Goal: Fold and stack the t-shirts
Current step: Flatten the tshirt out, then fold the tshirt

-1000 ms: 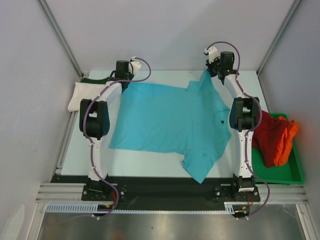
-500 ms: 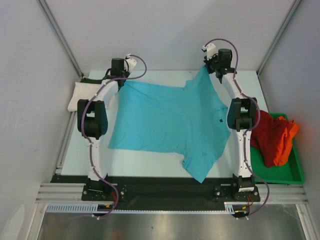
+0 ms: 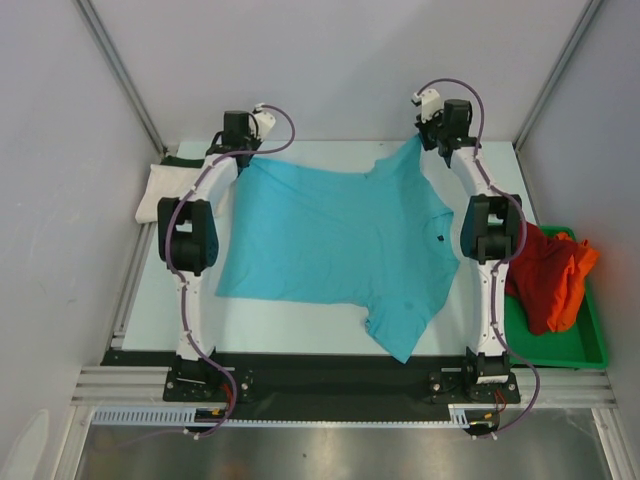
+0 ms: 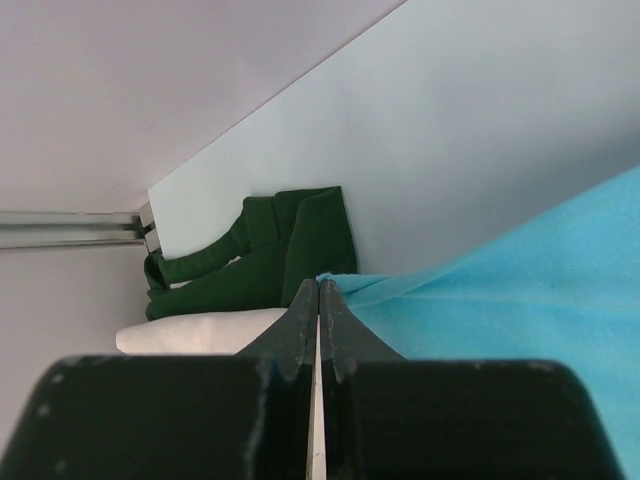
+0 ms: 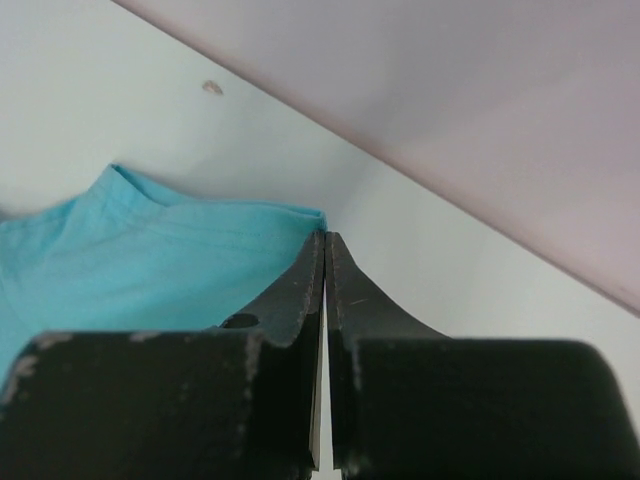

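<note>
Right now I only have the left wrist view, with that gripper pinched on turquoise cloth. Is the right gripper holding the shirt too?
Observer: Yes, the right gripper is shut on the turquoise t-shirt at its far right corner.
Operator: Is the rest flat?
Observer: Mostly spread on the table; one sleeve reaches past the near edge.
Operator: Any shirts waiting?
Observer: A red t-shirt and an orange t-shirt lie bunched in the green tray on the right.
</note>
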Controlling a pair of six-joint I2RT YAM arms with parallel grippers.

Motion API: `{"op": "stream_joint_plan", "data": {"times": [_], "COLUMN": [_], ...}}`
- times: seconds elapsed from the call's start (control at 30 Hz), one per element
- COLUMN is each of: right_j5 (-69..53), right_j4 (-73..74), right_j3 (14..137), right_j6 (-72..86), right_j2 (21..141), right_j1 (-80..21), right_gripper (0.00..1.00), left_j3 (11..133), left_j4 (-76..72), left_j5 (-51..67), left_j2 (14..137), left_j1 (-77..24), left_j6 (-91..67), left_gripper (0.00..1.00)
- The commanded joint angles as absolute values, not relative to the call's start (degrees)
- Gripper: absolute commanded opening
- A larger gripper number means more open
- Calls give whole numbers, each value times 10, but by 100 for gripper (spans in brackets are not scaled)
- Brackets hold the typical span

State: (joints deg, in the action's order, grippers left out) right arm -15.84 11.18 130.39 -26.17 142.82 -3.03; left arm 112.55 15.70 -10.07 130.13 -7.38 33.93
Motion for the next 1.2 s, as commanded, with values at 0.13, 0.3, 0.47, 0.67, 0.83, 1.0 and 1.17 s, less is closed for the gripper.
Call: {"op": "stream_joint_plan", "data": {"times": [0.13, 0.3, 0.47, 0.67, 0.83, 1.0, 1.17], "right_j5": [-153, -159, -174, -182, -186, -188, -189], "right_j4": [123, 138, 153, 161, 165, 166, 171], "right_j3": [1252, 1214, 1149, 1080, 1013, 948, 914], "right_j6": [-282, -280, -281, -280, -279, -285, -287], "right_j2": [1315, 1266, 1223, 1173, 1128, 1082, 1051], "right_j1": [-18, -17, -17, -18, -20, -19, -15], "right_gripper": [0, 0, 0, 0, 0, 0, 0], "left_j3": [1141, 1137, 1118, 1090, 1028, 1016, 990], "left_j4": [168, 178, 177, 191, 152, 162, 157], "left_j5": [-66, -58, -51, -28, -16, -10, -6], "left_j2": [1288, 1286, 1272, 1241, 1194, 1176, 1151], "left_j1": [-68, -68, -64, -63, -62, -60, -57], "left_j6": [342, 337, 330, 337, 350, 352, 354], "left_gripper": [0, 0, 0, 0, 0, 1, 0]}}
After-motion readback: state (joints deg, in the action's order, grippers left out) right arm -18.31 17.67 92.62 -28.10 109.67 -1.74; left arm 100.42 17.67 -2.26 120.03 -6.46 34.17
